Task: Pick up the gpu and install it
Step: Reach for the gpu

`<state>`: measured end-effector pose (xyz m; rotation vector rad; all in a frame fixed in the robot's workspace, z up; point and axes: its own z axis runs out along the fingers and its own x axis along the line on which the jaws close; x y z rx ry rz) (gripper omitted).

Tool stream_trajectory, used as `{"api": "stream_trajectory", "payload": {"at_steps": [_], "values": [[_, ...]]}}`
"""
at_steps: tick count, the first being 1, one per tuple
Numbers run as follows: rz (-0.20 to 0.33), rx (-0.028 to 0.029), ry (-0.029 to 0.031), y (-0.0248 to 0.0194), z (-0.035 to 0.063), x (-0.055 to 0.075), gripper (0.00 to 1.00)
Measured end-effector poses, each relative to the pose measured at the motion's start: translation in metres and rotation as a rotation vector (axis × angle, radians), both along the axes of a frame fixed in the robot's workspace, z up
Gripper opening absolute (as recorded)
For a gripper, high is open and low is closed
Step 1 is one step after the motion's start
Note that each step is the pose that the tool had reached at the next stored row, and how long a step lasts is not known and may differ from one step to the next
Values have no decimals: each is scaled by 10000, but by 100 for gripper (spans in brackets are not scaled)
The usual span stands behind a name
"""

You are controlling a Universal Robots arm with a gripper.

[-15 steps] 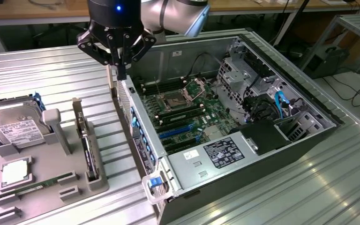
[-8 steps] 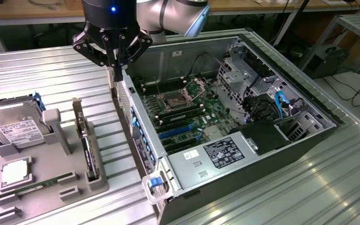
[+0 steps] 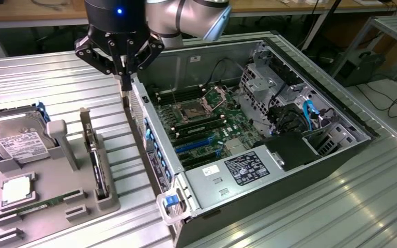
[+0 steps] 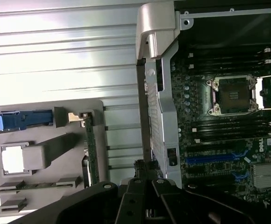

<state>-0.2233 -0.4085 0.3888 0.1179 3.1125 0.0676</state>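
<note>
Ribbed metal tabletop (image 3: 40, 82), wooden benches (image 3: 40, 10) behind.

Open computer case (image 3: 192, 59) lying on a ribbed metal table (image 3: 336, 206), motherboard (image 3: 209, 126) exposed, blue slots (image 3: 192, 147) bare. At the exterior view's left, grey holder (image 3: 109, 204) carrying a white-labelled hard drive (image 3: 16, 139) and green memory stick (image 3: 43, 202).

The thin dark gpu card (image 3: 100, 174) sits edge-on in the grey plastic holder (image 3: 109, 203), its lower edge sunk out of sight. Label print on the silver hard drive (image 3: 14, 137) is too small to read.
</note>
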Motion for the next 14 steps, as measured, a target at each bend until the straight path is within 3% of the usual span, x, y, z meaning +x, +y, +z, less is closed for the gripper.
{"api": "stream_trajectory", "payload": {"at_steps": [14], "values": [[0, 0, 1, -23, -8, -94, 11]]}}
